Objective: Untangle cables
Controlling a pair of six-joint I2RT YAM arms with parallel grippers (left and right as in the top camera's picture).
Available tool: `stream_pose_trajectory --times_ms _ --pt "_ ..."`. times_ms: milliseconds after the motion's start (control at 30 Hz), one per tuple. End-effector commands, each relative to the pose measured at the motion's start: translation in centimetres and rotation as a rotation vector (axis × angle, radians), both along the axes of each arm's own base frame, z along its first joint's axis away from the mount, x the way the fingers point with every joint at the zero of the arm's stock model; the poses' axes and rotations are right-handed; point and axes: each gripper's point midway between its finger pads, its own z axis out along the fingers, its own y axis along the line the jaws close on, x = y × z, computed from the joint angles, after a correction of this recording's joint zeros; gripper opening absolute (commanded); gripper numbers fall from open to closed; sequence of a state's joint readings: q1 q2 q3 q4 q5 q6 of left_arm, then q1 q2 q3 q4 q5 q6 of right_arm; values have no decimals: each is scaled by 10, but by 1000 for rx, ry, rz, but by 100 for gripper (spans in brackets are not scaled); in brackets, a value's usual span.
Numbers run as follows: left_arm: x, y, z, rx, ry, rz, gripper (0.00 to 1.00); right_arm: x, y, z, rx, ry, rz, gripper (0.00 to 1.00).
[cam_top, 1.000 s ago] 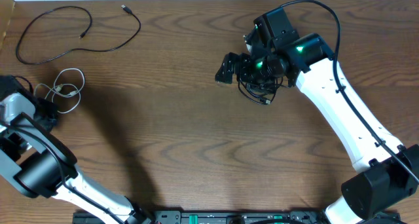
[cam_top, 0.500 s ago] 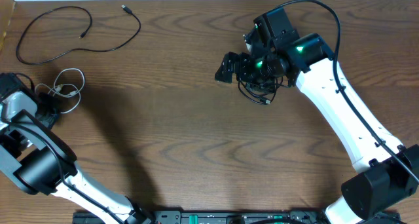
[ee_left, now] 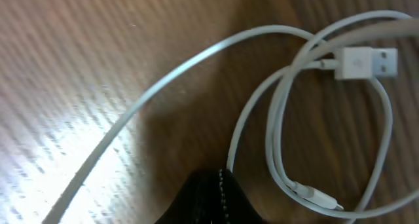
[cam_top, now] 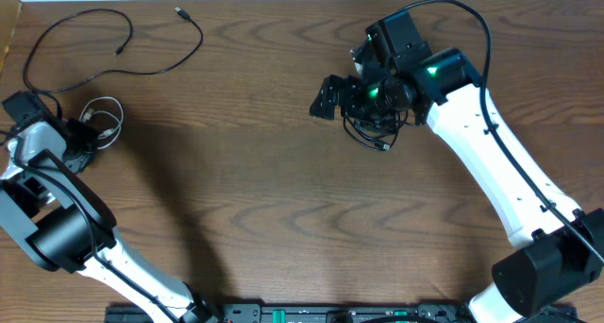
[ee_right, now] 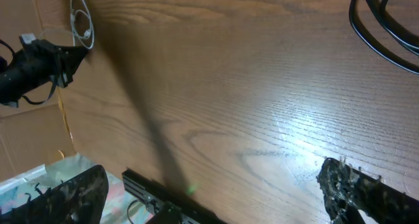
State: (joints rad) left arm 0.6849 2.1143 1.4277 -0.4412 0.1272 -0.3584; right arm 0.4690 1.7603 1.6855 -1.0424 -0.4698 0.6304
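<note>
The right gripper [ee_right: 216, 201] was released: its jaws stood wide apart, one finger in each lower corner of the right wrist view, with only bare table [cam_top: 236, 181] between them. Overhead, it pointed left, and the black cable bunch [cam_top: 374, 130] lay tangled beneath its wrist, right of the table's centre. Whether the arm touched that bunch could not be determined.

The left gripper [cam_top: 79, 134] sat at the table's far left edge, against the white cable [ee_left: 281, 119]. Its wrist view showed a single dark fingertip [ee_left: 213, 199], and the gripper was clenched. One strand of the white cable ran up to that tip, but contact could not be confirmed. The white cable lay in overlapping loops, with its USB plug [ee_left: 366, 62] resting across them at the upper right.

A second black cable [cam_top: 113, 54] lay in a loose open curve at the table's upper left, near the white cable.
</note>
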Motion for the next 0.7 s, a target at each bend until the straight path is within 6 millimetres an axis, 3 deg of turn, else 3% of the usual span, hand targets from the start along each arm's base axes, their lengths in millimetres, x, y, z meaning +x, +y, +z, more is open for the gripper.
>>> stream_pose_trajectory --times_ms 0,67,167,333,367,433,567,667 --pt "-8 -19 -34 -90 53 -28 8 -4 4 3 -5 -20 28 99" --pt "-7 -16 -30 -84 45 -24 8 -6 4 2 -8 -15 28 99" --pt "3 -7 -5 -47 -4 -24 8 -6 3 2 -11 -12 28 99" --pt "14 2 56 40 -109 -26 8 -6 3 2 -10 -13 28 99" --pt "15 3 73 61 -136 -23 9 -6 3 2 -15 -15 26 99" --pt "16 2 100 78 -187 -5 24 -3 0 0 -34 -23 16 99" --pt "22 -23 153 -31 -349 57 41 5 -11 -4 -96 -54 -22 99" --pt "41 -74 188 -248 -510 -60 43 16 -31 -9 -161 -72 -77 99"
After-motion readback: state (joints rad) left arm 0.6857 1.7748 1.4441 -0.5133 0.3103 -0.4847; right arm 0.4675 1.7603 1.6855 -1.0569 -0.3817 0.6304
